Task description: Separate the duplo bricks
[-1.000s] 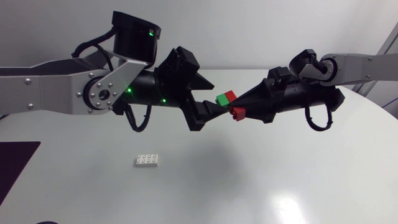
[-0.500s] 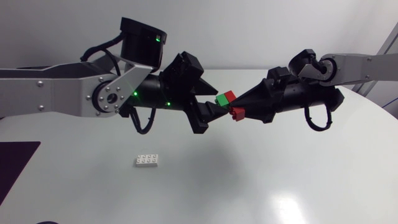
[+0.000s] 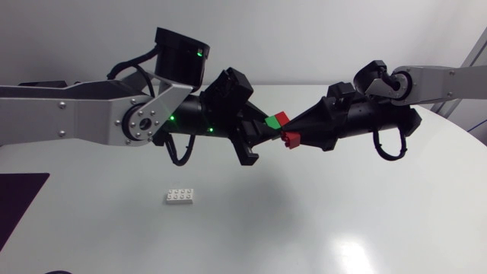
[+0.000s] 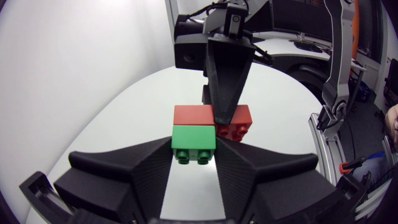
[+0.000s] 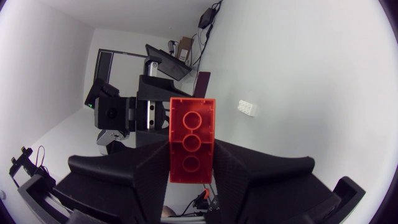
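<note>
Surface (image 3: 342, 221): white, well below the red brick (image 3: 289, 139). Left gripper (image 3: 261, 137): fingers clamped on the green brick (image 4: 193, 144). Right gripper (image 3: 295, 134): fingers clamped on the red brick, held in mid-air. Green brick: touching the red brick, apparently joined, so the pull-apart is not yet done. White brick (image 3: 179, 195): loose on the surface, well apart from the red brick, probably already separated. The left wrist and head views show the contact; in the right wrist view the red brick hides the green one.

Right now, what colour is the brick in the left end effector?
Green brick, held in the left end effector; best in left wrist view.
</note>
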Robot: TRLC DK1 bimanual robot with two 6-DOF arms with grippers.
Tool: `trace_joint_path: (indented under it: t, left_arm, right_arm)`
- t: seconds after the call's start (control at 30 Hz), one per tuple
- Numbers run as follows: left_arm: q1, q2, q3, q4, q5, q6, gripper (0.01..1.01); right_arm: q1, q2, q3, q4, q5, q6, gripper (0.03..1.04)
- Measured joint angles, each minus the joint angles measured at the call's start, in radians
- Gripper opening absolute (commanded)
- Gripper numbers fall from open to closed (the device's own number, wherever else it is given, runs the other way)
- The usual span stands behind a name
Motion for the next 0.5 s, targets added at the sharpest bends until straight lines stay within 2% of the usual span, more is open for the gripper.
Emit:
trace_joint_path:
  t: [0.5]
  left_arm:
    - [-0.012,0.0,0.0,0.003,-0.008,0.008,0.29]
  right_arm:
    - [-0.012,0.0,0.0,-0.007,-0.003,-0.018,0.2]
